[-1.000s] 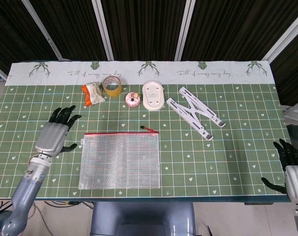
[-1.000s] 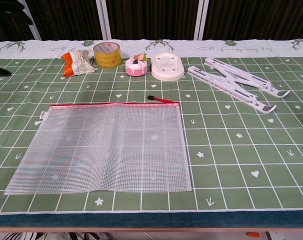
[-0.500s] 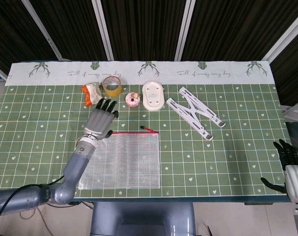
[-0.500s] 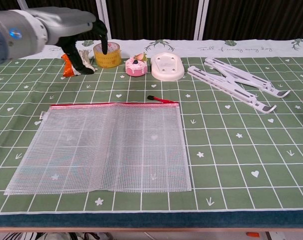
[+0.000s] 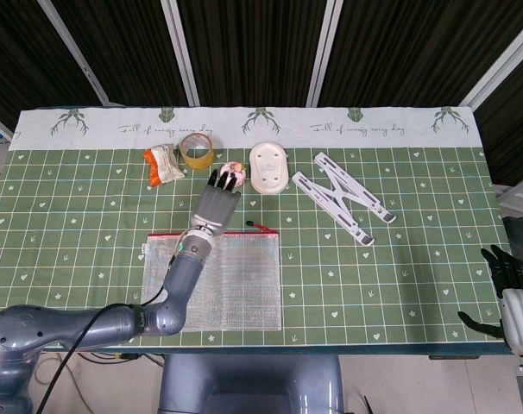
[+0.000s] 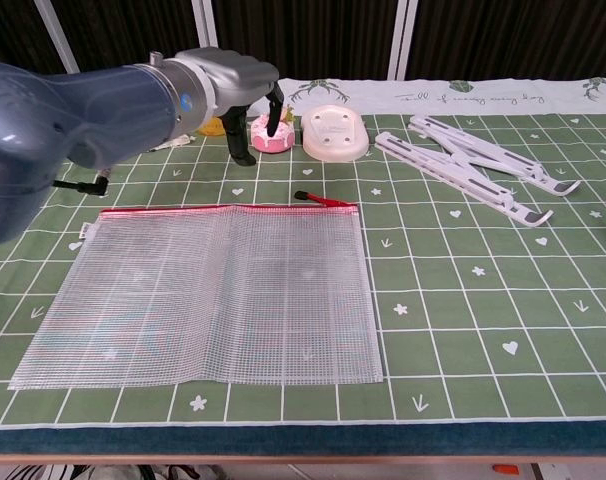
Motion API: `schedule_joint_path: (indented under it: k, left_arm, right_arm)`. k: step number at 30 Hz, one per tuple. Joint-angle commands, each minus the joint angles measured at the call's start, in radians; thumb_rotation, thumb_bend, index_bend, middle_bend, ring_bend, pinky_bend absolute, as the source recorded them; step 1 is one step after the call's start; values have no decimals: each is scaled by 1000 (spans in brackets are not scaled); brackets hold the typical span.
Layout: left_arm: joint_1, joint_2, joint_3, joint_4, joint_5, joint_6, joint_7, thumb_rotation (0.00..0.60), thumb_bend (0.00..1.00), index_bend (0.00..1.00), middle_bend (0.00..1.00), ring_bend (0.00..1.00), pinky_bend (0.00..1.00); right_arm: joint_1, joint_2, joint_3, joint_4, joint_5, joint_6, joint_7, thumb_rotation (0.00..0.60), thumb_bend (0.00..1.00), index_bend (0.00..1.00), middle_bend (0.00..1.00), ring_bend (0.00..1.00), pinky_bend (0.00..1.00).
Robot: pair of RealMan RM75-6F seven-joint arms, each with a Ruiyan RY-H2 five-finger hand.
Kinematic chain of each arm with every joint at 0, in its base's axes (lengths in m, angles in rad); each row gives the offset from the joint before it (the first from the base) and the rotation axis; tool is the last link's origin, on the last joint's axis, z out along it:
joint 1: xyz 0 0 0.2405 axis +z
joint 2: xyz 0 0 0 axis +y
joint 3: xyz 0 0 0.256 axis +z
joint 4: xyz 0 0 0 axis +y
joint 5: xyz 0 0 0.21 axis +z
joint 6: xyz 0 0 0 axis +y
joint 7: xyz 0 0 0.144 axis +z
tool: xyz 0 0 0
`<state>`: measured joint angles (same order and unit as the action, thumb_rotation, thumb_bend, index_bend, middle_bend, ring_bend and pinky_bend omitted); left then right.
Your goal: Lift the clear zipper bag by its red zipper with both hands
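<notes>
"Where's your left hand (image 5: 217,207)?"

"Up over the table (image 5: 417,285), above the far edge of the bag (image 6: 198,295). Fingers spread wide, nothing in it. From the chest camera its dark fingers (image 6: 274,112) hang in front of the little pink cake (image 6: 264,138)."

"And the bag?"

"Flat on the green cloth, near the front edge. Its red zipper (image 6: 218,207) runs along the far side, pull tab (image 6: 321,199) lying just off the right corner. I'm not touching it."

"Your right hand (image 5: 513,293)?"

"Low at the right edge of the head view, off the table's corner, well apart from the bag. Fingers apart, holding nothing."

"What else is out there?"

"At the back: a snack packet (image 5: 161,164), a tape roll (image 5: 197,151), a white oval dish (image 5: 268,166), and a folding white stand (image 5: 342,197) to the right."
</notes>
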<state>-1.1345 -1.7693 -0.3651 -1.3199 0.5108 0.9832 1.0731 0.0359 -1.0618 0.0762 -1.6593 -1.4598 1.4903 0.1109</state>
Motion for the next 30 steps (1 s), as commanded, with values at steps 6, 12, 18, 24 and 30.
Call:
schedule_joint_path:
  k: [6, 12, 18, 24, 30]
  left_arm:
    - [-105, -136, 2, 218, -61, -94, 9, 600, 263, 448, 140, 0, 0]
    - [-148, -204, 10, 334, -63, -146, -9, 600, 263, 464, 142, 0, 0]
    - [-171, -247, 12, 404, -61, -173, -28, 600, 265, 477, 145, 0, 0]
    - [-188, -283, 13, 467, -58, -195, -43, 600, 266, 486, 148, 0, 0]
    - [-208, -315, 7, 529, -47, -214, -59, 600, 284, 489, 151, 0, 0]
  right_arm:
    - [1, 0, 3, -1, 8, -6, 2, 600, 185, 0, 0, 0, 207]
    - [1, 0, 5, -4, 12, -7, 7, 600, 185, 0, 0, 0, 207]
    - [1, 3, 6, -6, 17, -11, 13, 600, 186, 0, 0, 0, 207]
    - [0, 6, 7, -9, 21, -13, 19, 600, 190, 0, 0, 0, 207]
    - [0, 8, 8, -13, 26, -16, 23, 600, 192, 0, 0, 0, 207]
